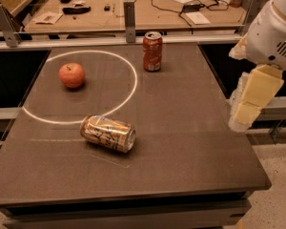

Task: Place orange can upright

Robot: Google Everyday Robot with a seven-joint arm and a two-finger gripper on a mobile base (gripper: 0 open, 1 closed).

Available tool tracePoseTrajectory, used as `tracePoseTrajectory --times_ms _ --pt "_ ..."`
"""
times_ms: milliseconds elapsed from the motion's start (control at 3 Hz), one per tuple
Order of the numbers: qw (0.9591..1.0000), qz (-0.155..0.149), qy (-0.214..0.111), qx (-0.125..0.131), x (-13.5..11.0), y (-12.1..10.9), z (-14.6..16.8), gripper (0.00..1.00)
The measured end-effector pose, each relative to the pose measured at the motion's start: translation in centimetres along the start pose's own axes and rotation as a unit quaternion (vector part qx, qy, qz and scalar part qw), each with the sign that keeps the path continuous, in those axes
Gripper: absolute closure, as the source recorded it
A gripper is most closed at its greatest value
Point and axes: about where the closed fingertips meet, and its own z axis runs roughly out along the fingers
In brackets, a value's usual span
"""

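Note:
The orange can [107, 133] lies on its side on the dark table [181, 128], near the front left, just below the white circle line. It is golden-orange with dark script, its silver top pointing right and toward the front. My gripper [245, 109] hangs at the right edge of the table, pale and cream-coloured, well to the right of the can and apart from it. It holds nothing that I can see.
A darker red can [152, 51] stands upright at the back middle. A red-orange apple [72, 75] sits inside the white circle [128, 87] at the left. A metal rail [128, 18] and a cluttered desk [181, 8] lie behind the table.

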Motion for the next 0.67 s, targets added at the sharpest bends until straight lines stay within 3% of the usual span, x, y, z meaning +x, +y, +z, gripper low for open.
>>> tracePoseTrajectory --times_ms 667 --pt "0.9992 0.035 0.016 0.011 -4.6 2.0 2.8 0.0"
